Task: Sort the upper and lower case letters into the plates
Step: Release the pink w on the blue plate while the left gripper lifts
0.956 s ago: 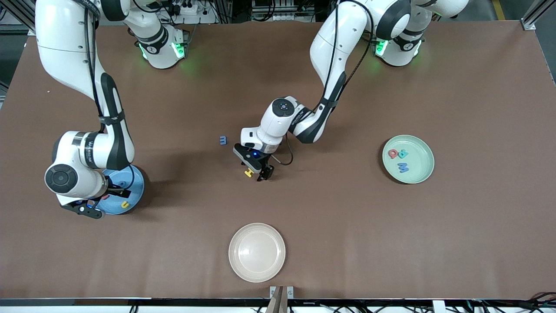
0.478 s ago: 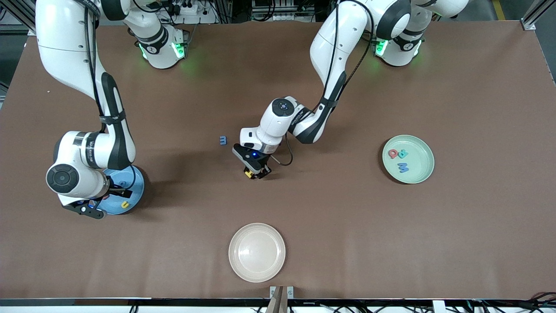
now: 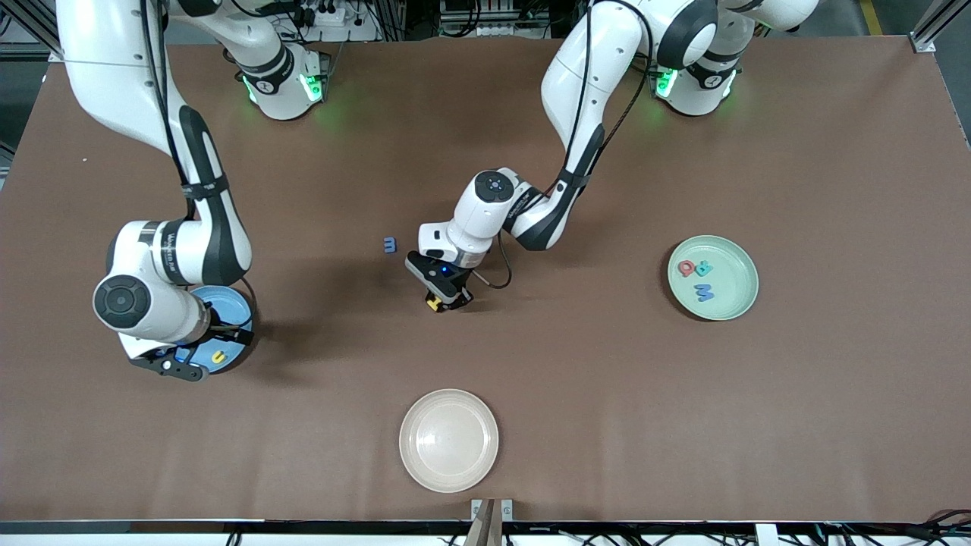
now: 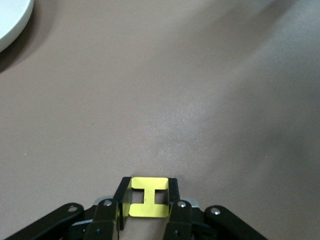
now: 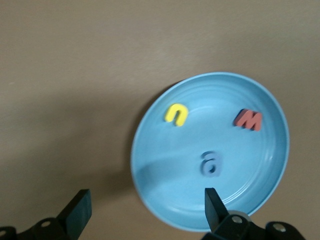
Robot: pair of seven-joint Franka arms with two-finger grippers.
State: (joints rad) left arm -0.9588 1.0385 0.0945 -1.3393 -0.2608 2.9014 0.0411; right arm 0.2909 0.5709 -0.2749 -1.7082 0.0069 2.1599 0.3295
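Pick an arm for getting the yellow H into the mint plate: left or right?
Left. The left gripper already has its jaws shut on the yellow H mid-table, and the mint plate lies toward the left arm's end. The right gripper is open over the blue plate.

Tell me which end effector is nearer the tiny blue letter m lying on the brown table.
Left: the left end effector grips the yellow letter H beside the tiny blue letter m; the right end effector is over the sky-blue plate.
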